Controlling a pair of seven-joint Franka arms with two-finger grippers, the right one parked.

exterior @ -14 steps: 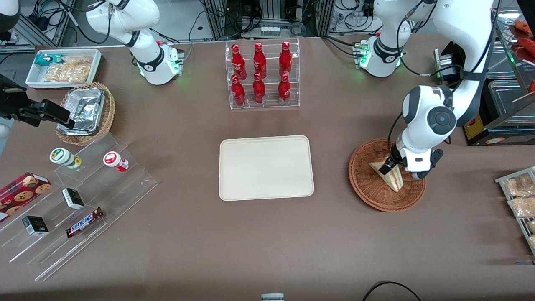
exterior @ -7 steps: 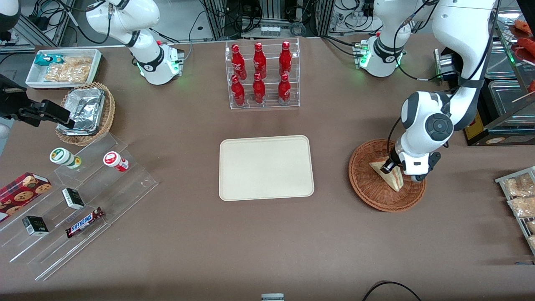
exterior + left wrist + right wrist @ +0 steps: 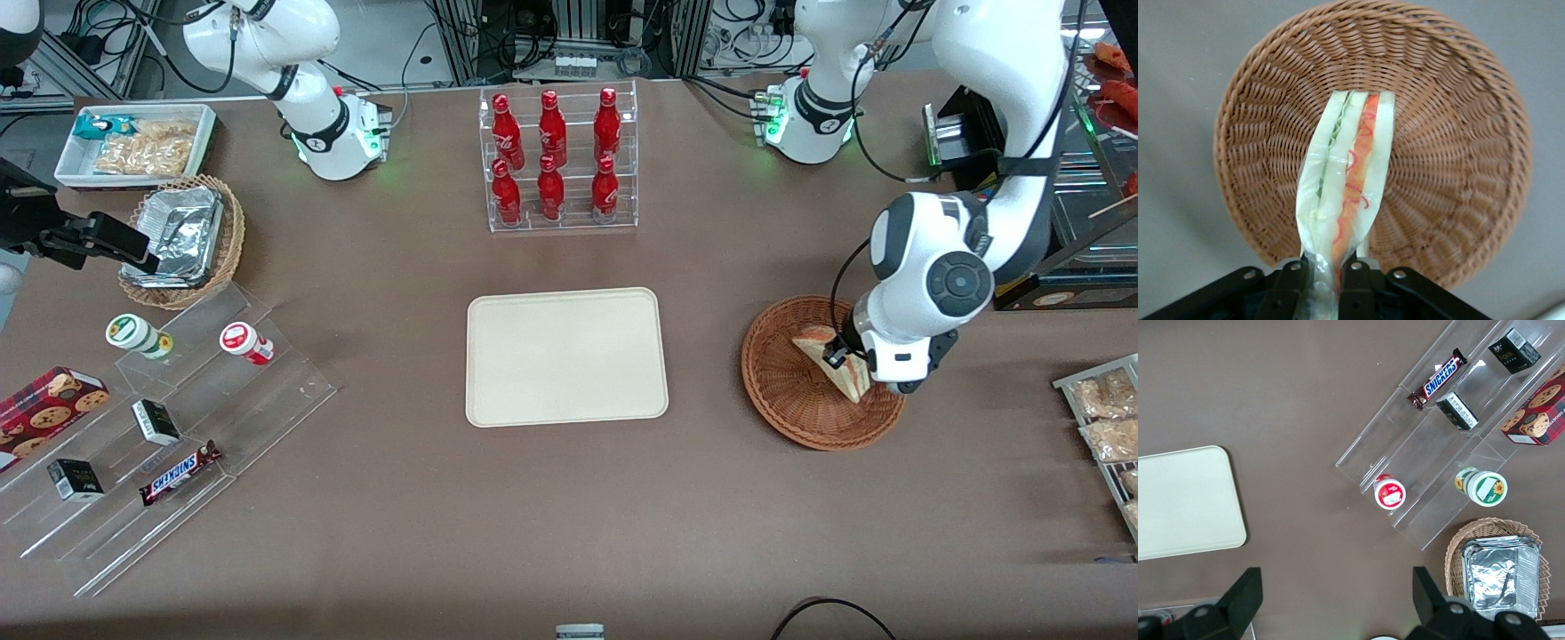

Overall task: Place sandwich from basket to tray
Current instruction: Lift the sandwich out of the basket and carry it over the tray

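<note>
In the front view the gripper (image 3: 843, 356) hangs over the basket (image 3: 782, 391) at the working arm's end of the desk, pinching the sandwich (image 3: 840, 372), which looks lifted but is not clear of the rim, while the tray (image 3: 566, 356) at mid-desk lies bare, so I judge the pick made and the carry and set-down left. In the left wrist view the fingers (image 3: 1291, 283) are pressed onto the wrapped wedge's end above the basket (image 3: 1458, 160); the gripped end is hidden. The right wrist view shows a tray (image 3: 1185, 500) corner, the clear rack of snacks and the basket with the foil tray.
</note>
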